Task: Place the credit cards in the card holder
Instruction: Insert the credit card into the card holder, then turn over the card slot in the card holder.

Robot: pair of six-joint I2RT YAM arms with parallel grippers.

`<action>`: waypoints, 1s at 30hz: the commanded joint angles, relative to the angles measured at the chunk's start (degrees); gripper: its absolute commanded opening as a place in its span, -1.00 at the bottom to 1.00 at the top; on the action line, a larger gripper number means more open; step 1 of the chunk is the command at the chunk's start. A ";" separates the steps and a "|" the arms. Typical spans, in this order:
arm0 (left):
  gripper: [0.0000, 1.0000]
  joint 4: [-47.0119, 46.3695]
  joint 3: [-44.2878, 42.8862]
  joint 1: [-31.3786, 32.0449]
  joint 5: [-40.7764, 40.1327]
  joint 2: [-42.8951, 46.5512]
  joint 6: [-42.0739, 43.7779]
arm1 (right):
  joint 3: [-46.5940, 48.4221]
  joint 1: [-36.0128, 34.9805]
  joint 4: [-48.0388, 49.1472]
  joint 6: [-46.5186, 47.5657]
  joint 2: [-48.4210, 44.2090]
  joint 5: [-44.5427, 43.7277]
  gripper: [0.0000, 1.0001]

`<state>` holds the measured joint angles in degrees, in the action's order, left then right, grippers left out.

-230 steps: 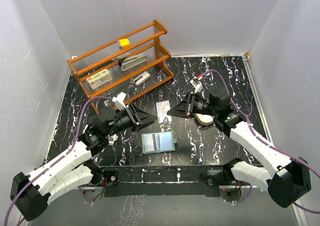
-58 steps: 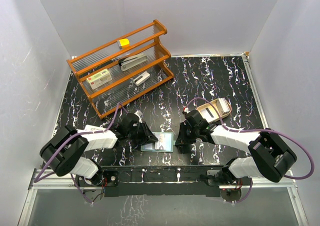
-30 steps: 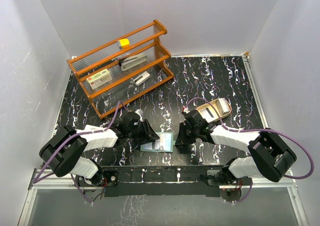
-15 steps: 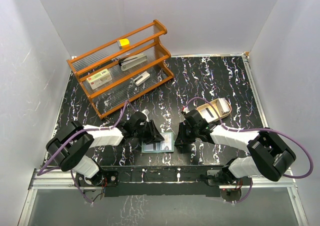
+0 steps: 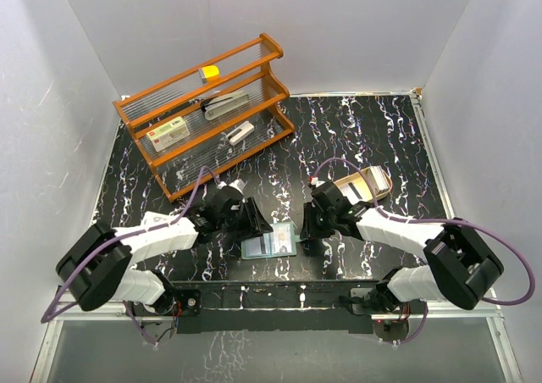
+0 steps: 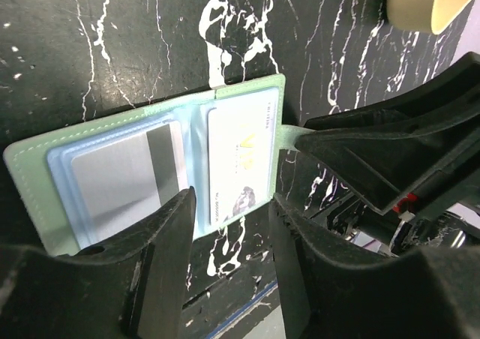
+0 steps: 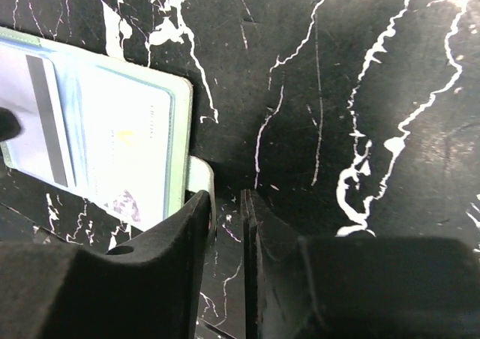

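Note:
The card holder (image 5: pixel 269 245) lies open on the black marbled table, pale green at the rim and blue-grey inside (image 6: pixel 45 166). A silver credit card with a dark stripe (image 6: pixel 127 181) sits in its left pocket. A white credit card with a gold mark (image 6: pixel 240 155) sits in its right pocket. My left gripper (image 6: pixel 230 198) hovers open over the holder's far edge with nothing between its fingers. My right gripper (image 7: pixel 227 195) is at the holder's right side, jaws a narrow gap apart. The holder's small tab (image 7: pixel 199 175) lies against the left finger's tip, outside that gap.
A tan oval tray (image 5: pixel 360 186) sits just behind my right arm. An orange wooden rack (image 5: pixel 207 103) stands at the back left, holding a white box with a red label (image 5: pixel 169 130) and other small items. White walls close in the table.
My left gripper has moved down to the holder and stayed partly open. My right gripper's jaws have parted slightly beside the tab. The holder has stayed open.

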<state>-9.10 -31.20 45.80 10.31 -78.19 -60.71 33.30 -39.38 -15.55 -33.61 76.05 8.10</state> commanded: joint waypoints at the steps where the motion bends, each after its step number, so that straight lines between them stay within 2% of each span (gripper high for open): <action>1: -0.13 7.74 -0.27 -2.14 -3.12 6.14 1.65 | 3.85 -0.22 -2.22 0.87 -3.16 -2.63 -0.50; 11: -0.05 6.82 5.83 -10.51 3.21 14.05 1.27 | 6.70 -0.87 0.41 -5.83 -4.07 3.58 -0.46; 19: 0.00 1.76 9.61 -12.14 6.92 16.51 0.49 | 8.90 -4.12 3.01 -10.08 -1.00 3.73 -0.45; 30: 0.03 -1.16 13.20 -12.36 7.19 17.11 -1.49 | 15.06 -10.57 3.69 -10.88 6.27 0.64 -0.35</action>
<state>-8.80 -18.61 33.87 16.36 -62.37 -61.58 44.80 -48.23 -14.74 -44.14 80.25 10.59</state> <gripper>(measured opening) 0.512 0.330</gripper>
